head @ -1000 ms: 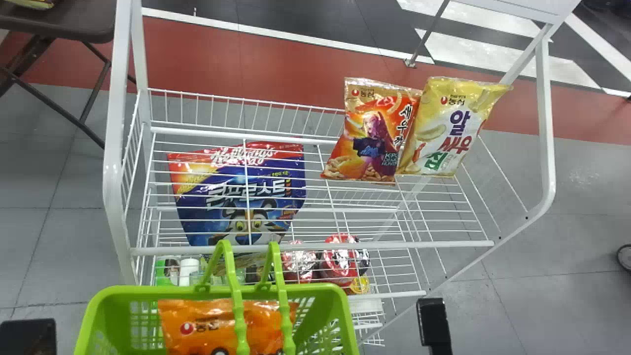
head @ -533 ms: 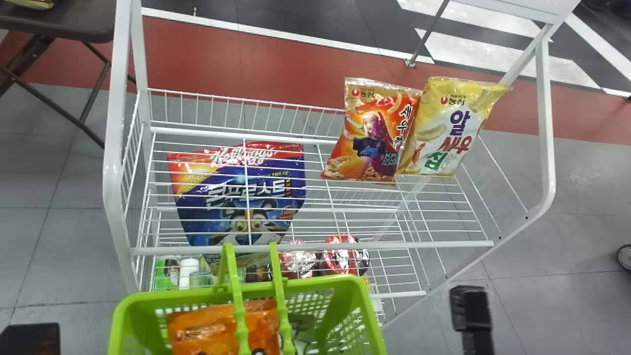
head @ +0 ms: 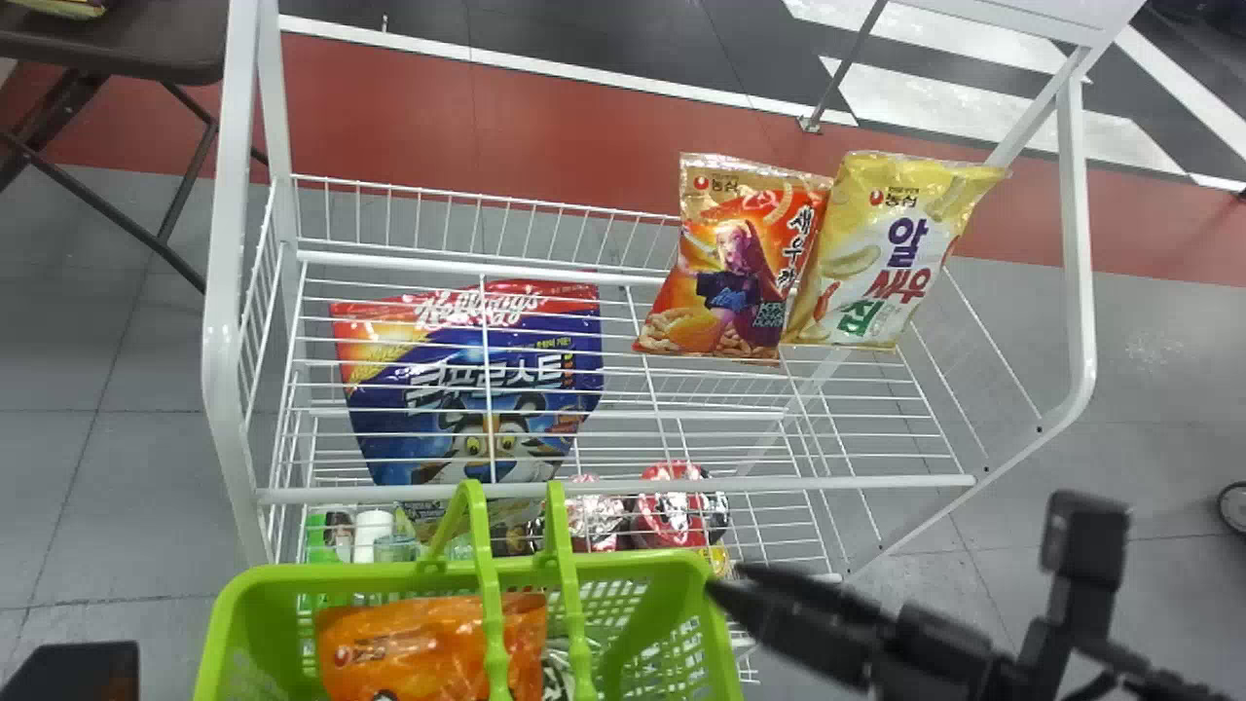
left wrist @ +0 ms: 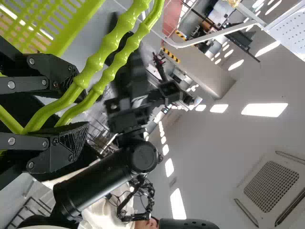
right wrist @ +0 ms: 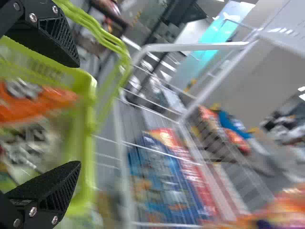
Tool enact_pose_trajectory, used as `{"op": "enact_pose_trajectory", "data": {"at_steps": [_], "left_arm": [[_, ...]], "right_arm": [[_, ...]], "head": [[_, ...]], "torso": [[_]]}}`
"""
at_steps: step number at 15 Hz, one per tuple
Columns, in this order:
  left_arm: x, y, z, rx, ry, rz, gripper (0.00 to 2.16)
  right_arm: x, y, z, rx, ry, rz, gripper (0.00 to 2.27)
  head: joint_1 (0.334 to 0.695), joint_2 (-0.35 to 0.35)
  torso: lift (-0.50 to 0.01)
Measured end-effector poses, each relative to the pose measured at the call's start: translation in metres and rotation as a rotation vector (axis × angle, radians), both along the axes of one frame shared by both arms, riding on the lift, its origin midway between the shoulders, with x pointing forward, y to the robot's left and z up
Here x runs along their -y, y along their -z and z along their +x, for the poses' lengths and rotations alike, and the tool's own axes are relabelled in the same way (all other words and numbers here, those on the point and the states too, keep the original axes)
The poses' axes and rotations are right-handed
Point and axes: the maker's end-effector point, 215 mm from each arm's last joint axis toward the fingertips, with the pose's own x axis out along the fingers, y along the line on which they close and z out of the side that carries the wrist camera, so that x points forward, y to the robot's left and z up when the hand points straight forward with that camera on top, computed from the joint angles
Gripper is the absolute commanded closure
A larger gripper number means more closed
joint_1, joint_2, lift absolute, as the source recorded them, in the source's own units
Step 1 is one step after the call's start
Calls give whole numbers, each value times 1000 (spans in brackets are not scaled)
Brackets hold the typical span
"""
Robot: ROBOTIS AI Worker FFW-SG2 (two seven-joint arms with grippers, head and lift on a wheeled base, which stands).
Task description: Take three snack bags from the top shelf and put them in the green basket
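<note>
In the head view, an orange snack bag [head: 743, 263] and a yellow one [head: 891, 253] stand side by side at the rack's right rear. The green basket [head: 672, 589] is in front, holding an orange bag [head: 433, 647] and another, partly hidden. At the bottom left edge is part of my left gripper [head: 83, 672]; my right gripper [head: 737, 584] points at the basket's right rim. In the left wrist view, my left gripper [left wrist: 82, 102] is closed around the green handles [left wrist: 107, 57]. My right gripper [right wrist: 77, 112] is open in the right wrist view, the basket [right wrist: 83, 143] beyond its spread tips.
The white wire rack [head: 604, 487] has a front bar just behind the basket and a post [head: 222, 341] at left. A large blue cereal bag [head: 477, 389] shows through the wires, with red-lidded cups [head: 672, 506] lower down. A dark table [head: 127, 39] stands at back left.
My right gripper has moved up and to the right and its fingers have risen to the basket's right rim. The basket has shifted right since a second ago, lately a little back left.
</note>
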Motion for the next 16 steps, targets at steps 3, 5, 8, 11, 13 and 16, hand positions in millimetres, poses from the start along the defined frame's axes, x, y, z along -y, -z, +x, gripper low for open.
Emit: {"op": "enact_pose_trajectory", "data": {"at_steps": [3, 5, 8, 11, 13, 16], "left_arm": [[-2, 3, 0, 7, 8, 12, 856], [-4, 5, -1, 6, 17, 12, 856], [-8, 12, -1, -6, 36, 7, 856], [-10, 22, 2, -20, 54, 4, 856], [-11, 23, 4, -19, 58, 4, 856], [-14, 24, 6, -16, 57, 8, 856]], "right_arm": [[35, -36, 63, 270, 160, -183, 80], [52, -44, 97, 366, 249, -265, 90], [79, -42, 138, 453, 367, -366, 147], [105, -35, 168, 508, 461, -442, 194], [116, -20, 183, 491, 485, -462, 194], [126, 4, 206, 439, 499, -461, 191]], "head": [[695, -350], [695, -350], [695, -350], [695, -350], [695, -350], [695, -350]], "torso": [[-40], [-40], [-40], [-40], [-40], [-40]]}}
